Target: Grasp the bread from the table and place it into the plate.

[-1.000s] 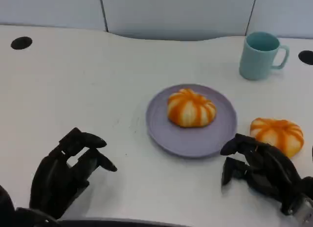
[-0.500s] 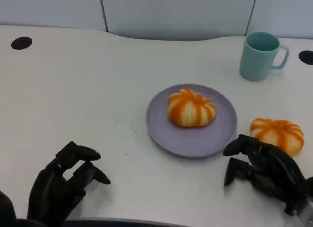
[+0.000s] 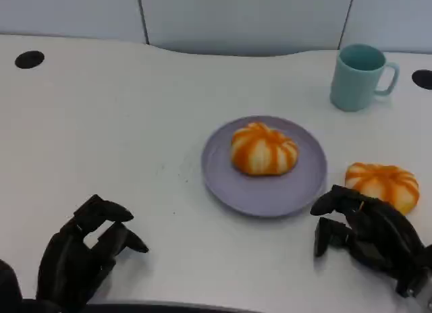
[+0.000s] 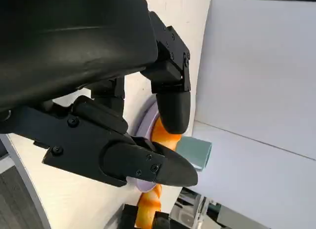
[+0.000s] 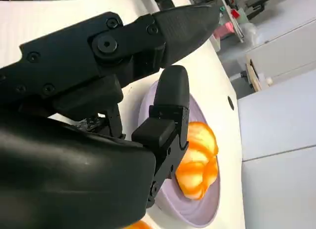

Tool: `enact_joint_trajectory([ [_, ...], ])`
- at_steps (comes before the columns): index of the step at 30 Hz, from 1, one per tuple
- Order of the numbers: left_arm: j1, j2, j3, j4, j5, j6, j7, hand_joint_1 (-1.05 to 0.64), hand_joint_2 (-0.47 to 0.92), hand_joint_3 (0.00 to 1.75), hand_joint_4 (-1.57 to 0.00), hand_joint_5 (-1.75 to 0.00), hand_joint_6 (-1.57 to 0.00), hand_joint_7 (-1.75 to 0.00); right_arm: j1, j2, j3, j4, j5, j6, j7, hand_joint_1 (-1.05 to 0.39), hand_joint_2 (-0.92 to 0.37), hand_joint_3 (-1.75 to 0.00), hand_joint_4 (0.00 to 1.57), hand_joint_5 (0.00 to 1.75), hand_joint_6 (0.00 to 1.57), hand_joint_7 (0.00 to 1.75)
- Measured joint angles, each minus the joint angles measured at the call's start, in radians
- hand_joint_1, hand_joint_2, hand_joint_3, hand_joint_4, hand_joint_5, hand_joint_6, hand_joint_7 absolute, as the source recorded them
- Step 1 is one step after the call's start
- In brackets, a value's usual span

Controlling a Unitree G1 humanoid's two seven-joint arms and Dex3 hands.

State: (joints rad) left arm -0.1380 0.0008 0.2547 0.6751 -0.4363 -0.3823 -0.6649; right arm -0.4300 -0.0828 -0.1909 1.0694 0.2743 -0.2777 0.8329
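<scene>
An orange-striped bread roll (image 3: 263, 149) sits on a lavender plate (image 3: 223, 175) on the white counter (image 3: 121, 117). A second roll (image 3: 382, 183) lies beside the plate, just past the empty right robot hand (image 3: 364, 235); a teal mug (image 3: 358, 77) stands behind.

Left hand (image 3: 84, 249) low at near edge, fingers loosely curled, empty, right hand (image 3: 368, 235) likewise curled, empty

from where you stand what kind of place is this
Probably a lab or office test bench, not a kitchen: a white table with a cable hole, plain grey partition panels behind it, and shelving with equipment in the right wrist view.
</scene>
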Motion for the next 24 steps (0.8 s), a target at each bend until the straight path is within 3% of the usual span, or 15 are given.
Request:
enact_joint_trajectory([
  [6,0.0,0.0,0.009,0.0,-0.003,0.0,-0.001,-0.77,0.92,0.11,-0.46,-1.73,-0.45,-1.47,0.009,0.001,0.009,-0.024,-0.004,0.002,-0.017,-0.56,-0.92,-0.1,0.64,1.67,0.75,1.05],
  [24,0.0,0.0,0.008,-0.002,-0.001,0.0,-0.004,-0.79,0.92,0.1,-0.51,-1.69,-0.51,-1.38,0.016,0.001,0.022,-0.025,-0.022,-0.032,-0.03,-0.55,-0.92,-0.11,0.62,1.62,0.73,1.08],
])
